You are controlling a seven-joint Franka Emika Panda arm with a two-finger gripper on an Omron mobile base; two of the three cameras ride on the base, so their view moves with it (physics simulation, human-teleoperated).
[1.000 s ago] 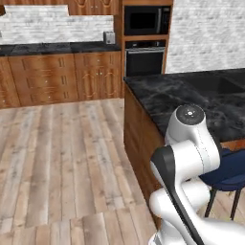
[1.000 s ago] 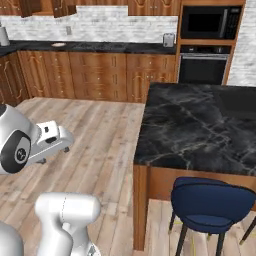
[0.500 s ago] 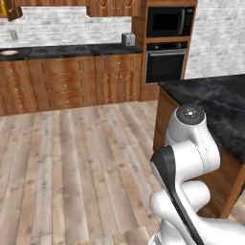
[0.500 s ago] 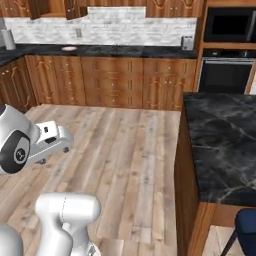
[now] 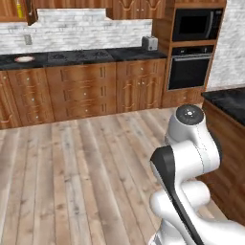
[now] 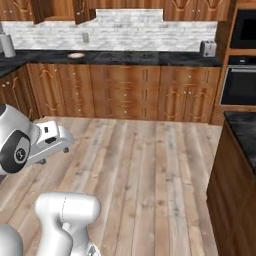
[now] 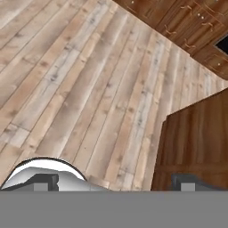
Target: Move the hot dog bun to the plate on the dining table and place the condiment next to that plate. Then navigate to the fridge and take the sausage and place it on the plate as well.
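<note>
My gripper point(image 7: 115, 185) is open, its two dark fingertips point(image 7: 44, 181) wide apart with nothing between them, pointing down at the wooden floor. The white hand point(image 6: 52, 141) hangs at the left of the right base view. A corner of the dining table point(image 5: 227, 100) with its black marble top shows at the right edge, and again in the right base view point(image 6: 244, 131). Its wooden side point(image 7: 196, 142) is to the right of the gripper. The hot dog bun, the plate, the fridge and the sausage are out of view. A slim yellow thing point(image 5: 19, 8) stands in an open wall cabinet; I cannot tell if it is the condiment.
A black counter over wooden drawer cabinets point(image 5: 81, 57) runs along the far wall, with a pale red-rimmed dish point(image 6: 76, 55) and a toaster point(image 5: 150, 43) on it. A wall oven point(image 5: 187, 72) and microwave point(image 5: 196, 24) stand at its right end. Wide plank floor point(image 6: 145, 170) lies between.
The whole picture has shifted: the base has turned, so the dining table slid to the right edge and the blue stool left the views. The arm keeps its pose and the gripper stays open.
</note>
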